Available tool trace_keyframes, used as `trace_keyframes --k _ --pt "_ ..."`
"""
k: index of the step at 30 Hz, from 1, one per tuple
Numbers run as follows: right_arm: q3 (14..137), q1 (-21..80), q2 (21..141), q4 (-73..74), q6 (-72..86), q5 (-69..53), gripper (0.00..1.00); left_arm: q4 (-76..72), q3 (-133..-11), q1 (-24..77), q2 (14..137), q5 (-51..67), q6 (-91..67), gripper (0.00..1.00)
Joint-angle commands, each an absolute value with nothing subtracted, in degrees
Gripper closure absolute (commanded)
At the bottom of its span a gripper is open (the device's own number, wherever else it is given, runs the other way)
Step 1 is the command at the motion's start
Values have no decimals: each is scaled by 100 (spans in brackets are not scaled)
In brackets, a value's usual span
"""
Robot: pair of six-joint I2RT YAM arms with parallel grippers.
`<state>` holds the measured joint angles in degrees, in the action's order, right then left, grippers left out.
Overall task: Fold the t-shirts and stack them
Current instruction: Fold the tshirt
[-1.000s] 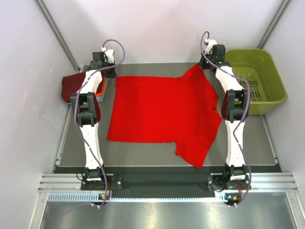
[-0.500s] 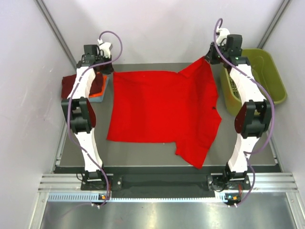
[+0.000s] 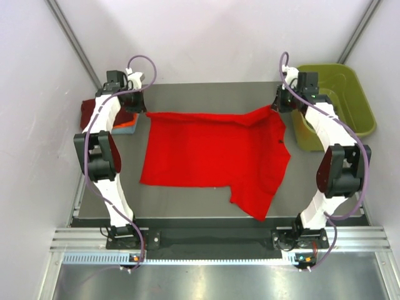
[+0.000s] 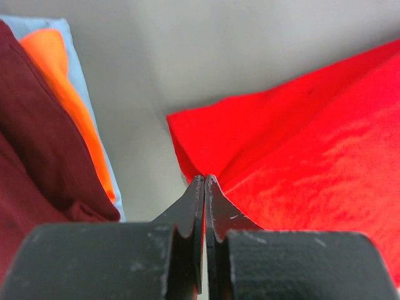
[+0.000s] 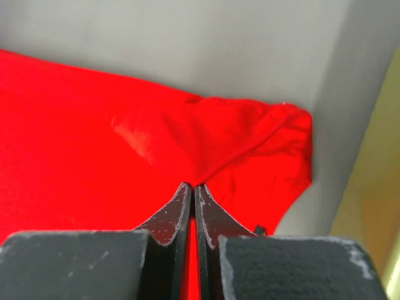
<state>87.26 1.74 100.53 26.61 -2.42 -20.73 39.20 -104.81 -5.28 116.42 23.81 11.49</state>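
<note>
Grey worktop (image 3: 206,90) | stack (image 4: 37,144) of three folded | red shirt (image 3: 206,150) not folded yet | left tool (image 4: 204,181), right tool (image 5: 192,187) pinch its back corners

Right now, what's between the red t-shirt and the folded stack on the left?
Only bare grey table between the red t-shirt and the folded stack; the left wrist view shows it.

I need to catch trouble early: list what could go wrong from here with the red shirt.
1. The left hand and right hand each pinch only a small bit of the red shirt at its far edge; it may slip free.
2. The shirt's near right part lies skewed, so the fold may come out crooked.
3. The left hand is close to the folded pile and could nudge it.
</note>
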Motion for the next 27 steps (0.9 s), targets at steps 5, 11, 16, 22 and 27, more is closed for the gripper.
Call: trace_keyframes --k 5,11,16,22,27 --pt "8271 -167 9176 2602 -387 -2162 100 4131 -10319 -589 10960 2672 1274 100" --pt "8025 -246 8833 2786 -334 -2224 100 4271 -10213 -589 10881 2663 1318 100" --pt "7691 -255 8465 2883 -255 -2267 100 4342 -10055 -606 10820 2663 1345 100" --pt "7313 -246 8192 2909 -114 -2320 100 4438 -9678 -615 10740 2689 1327 100" --pt "6892 -255 8130 2830 -70 -2364 100 4377 -9256 -624 10635 2689 1187 100"
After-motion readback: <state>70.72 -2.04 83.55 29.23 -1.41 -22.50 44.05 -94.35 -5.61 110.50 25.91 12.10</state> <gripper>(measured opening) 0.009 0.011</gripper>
